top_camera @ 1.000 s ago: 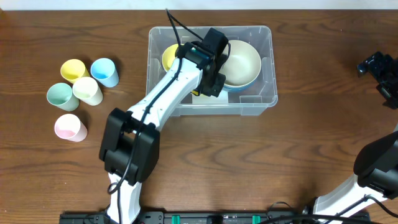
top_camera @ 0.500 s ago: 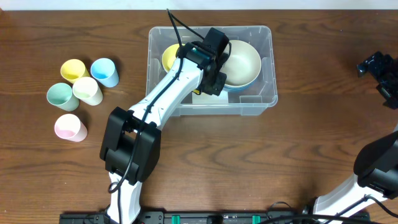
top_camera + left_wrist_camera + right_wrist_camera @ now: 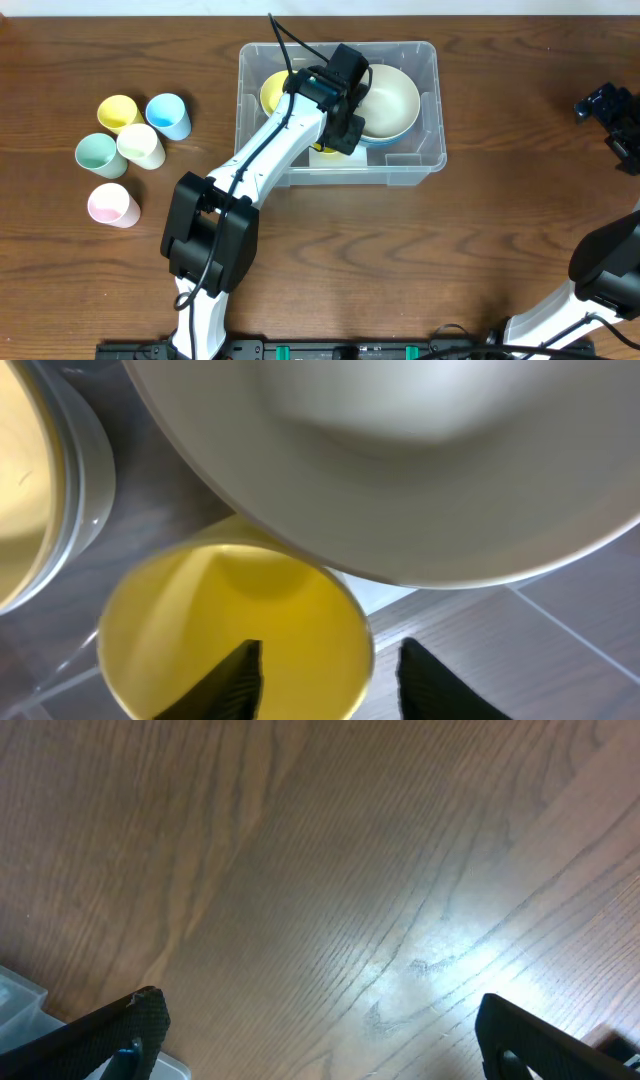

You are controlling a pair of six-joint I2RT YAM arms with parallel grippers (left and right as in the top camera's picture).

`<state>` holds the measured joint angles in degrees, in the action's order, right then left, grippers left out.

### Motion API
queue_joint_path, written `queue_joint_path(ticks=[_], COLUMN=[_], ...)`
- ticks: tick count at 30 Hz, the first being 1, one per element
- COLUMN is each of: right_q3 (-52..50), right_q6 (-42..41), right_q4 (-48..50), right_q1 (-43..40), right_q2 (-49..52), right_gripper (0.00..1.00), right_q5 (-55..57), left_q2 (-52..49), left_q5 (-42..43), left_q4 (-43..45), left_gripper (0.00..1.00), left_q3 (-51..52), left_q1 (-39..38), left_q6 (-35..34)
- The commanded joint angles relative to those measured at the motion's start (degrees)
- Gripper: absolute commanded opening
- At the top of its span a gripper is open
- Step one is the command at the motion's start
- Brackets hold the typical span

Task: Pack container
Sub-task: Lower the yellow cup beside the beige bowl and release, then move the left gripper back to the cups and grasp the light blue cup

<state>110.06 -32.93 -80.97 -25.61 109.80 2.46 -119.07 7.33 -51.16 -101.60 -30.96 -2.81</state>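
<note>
So the clear container (image 3: 428, 60) sits at the far middle of the wooden table (image 3: 450, 250), and the left arm is reaching right into it. There's a yellow bowl (image 3: 272, 92) in its left end and a big cream bowl (image 3: 392, 98) in the right end. The cream one is stacked on a blue bowl (image 3: 385, 141), of which only a sliver of rim shows. The left gripper (image 3: 335, 680) hangs over a yellow cup (image 3: 190, 620) standing upright in the container, just beside the cream bowl on the near side. In the wrist view, the bowl's edge overlaps the cup's rim. The fingers are spread apart, not pinching anything. One looks to be over the cup's mouth and the other outside its wall, so the rim sits between them, though I can't tell if either actually touches it. Off to the left of the container, well apart from it, is a bunch of little cups (image 3: 140, 146), with a pink cup (image 3: 112, 204) a bit nearer than the others. The right gripper (image 3: 330, 1040) is way over at the right edge above bare wood, with its fingers wide apart.
</note>
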Motion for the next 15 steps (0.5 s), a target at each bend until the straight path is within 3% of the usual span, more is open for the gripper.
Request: queue_joint_path(ticks=[1,10,15], right_q3=[-0.15,-0.15,-0.15], right_q6=[-0.92,-0.90,-0.90], right_q4=[0.02,0.02,0.02], right_q1=[0.07,0.07,0.07], right_q2=[-0.28,-0.28,-0.28], right_gripper=[0.99,0.99,0.99], right_q5=[0.28,0.28,0.28], left_q2=[0.26,11.13,22.38], left_q5=[0.15,-0.11,-6.21], left_q4=[-0.28,-1.01,-6.54], left_gripper=[0.54,0.64,0.67], left_q3=[0.09,-0.57,-0.57], left_q1=[0.13,0.28,2.95], left_q6=[-0.46,-0.46,-4.61])
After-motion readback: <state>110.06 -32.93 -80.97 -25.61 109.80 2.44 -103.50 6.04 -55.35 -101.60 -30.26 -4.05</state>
